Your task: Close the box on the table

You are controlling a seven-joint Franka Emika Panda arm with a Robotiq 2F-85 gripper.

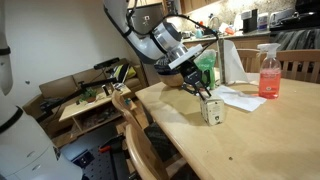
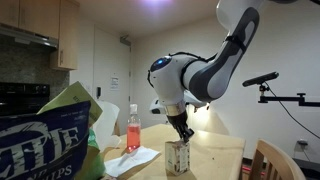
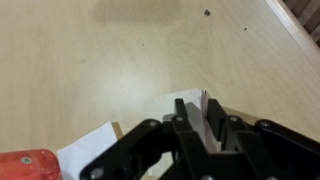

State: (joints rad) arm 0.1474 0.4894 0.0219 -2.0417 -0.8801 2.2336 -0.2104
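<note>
Right now we are seeing the box (image 1: 212,111) standing at center frame on the table (image 1: 255,140), not far from its left edge, with bare wood opening toward the lower right. The claw (image 1: 204,94) is hanging right over its flaps; we cannot tell whether the jaws are gripping anything. A pink bottle (image 1: 268,72) and paper (image 1: 238,98) are sitting just behind at upper right, a chair (image 1: 133,125) crowding the left edge.
</note>
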